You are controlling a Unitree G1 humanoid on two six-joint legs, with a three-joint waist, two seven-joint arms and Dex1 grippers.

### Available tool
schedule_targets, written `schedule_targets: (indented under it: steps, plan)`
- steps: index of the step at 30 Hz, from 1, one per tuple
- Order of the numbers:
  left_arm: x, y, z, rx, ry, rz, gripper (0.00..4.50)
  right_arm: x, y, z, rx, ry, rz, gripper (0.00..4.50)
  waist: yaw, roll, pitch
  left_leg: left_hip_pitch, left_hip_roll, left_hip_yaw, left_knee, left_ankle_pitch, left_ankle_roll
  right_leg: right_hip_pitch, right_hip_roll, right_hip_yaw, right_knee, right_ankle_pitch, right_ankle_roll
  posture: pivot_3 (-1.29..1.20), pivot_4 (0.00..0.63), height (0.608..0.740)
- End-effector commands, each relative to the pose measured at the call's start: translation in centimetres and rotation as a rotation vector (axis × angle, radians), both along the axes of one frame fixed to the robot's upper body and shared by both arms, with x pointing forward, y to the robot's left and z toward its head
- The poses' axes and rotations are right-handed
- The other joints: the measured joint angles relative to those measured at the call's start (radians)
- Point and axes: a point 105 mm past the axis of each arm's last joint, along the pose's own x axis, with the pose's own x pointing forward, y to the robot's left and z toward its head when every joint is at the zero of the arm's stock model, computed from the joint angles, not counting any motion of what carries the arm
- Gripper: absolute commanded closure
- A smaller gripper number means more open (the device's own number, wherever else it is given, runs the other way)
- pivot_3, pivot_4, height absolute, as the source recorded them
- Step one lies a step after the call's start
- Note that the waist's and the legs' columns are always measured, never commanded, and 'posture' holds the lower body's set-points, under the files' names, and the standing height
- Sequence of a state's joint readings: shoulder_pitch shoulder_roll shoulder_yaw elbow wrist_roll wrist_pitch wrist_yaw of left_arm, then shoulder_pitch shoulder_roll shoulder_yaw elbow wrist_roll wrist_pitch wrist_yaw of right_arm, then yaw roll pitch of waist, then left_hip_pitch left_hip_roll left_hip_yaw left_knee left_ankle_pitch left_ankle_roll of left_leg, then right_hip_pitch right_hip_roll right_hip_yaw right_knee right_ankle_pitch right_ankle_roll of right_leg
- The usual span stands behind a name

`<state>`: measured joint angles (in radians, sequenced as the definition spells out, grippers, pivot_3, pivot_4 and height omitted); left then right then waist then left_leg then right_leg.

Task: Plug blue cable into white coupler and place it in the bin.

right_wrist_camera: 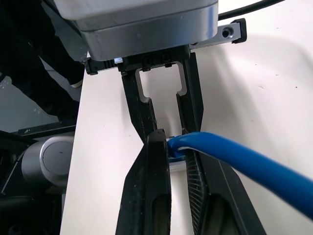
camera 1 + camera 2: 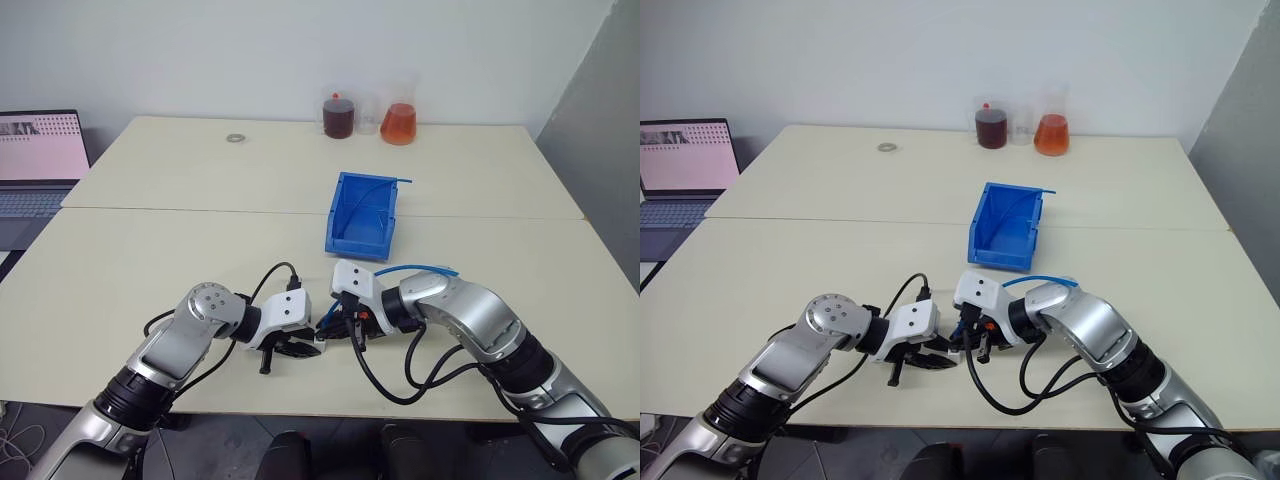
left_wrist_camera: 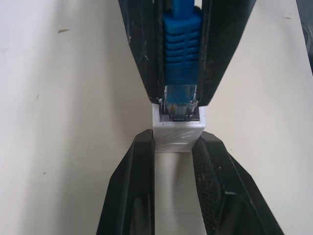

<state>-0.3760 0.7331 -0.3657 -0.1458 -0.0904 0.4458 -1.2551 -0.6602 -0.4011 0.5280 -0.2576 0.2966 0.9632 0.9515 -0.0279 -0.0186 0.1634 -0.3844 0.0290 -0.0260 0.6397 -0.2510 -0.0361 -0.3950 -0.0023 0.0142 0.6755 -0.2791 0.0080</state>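
Note:
In the left wrist view my left gripper (image 3: pixel 177 142) is shut on the white coupler (image 3: pixel 179 131), a small white block held just above the table. The clear plug (image 3: pixel 180 104) of the blue cable (image 3: pixel 181 39) sits in the coupler's open end. My right gripper (image 1: pixel 173 147) is shut on the cable's blue boot, meeting the left gripper tip to tip near the table's front edge (image 2: pixel 325 338). The rest of the cable (image 2: pixel 425 269) arcs back over my right wrist. The blue bin (image 2: pixel 364 216) stands open-topped just beyond both grippers, at the table's middle.
Two flasks, one with dark liquid (image 2: pixel 339 116) and one with orange liquid (image 2: pixel 398 124), stand at the table's far edge. A small metal ring (image 2: pixel 236 137) lies far left of them. A laptop (image 2: pixel 36 160) sits off the table's left side. Black robot cables (image 2: pixel 385 385) loop below my right wrist.

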Motion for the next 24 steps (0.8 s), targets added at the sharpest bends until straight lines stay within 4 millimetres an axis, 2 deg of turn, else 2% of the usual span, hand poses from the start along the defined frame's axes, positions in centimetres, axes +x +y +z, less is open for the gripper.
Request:
schedule_targets:
  steps: [1,24]
  plan:
    - [0.0,0.4,-0.6,0.027,0.015,0.017,3.75,-0.5,0.5,0.6,0.022,-0.015,0.050,4.35,0.000,0.000,0.000,0.000,0.000,0.000,0.000,0.000,0.000,0.000,0.000,0.000,0.000,0.000,0.000,0.00,0.150,0.740]
    - [-0.3,-0.3,-0.6,0.007,0.028,0.006,3.75,-3.3,3.0,-2.9,-0.106,0.074,0.189,4.35,-0.004,0.000,-0.001,0.003,0.000,0.000,-0.001,0.000,0.000,0.000,0.001,0.001,0.001,0.000,0.000,0.00,0.150,0.740]
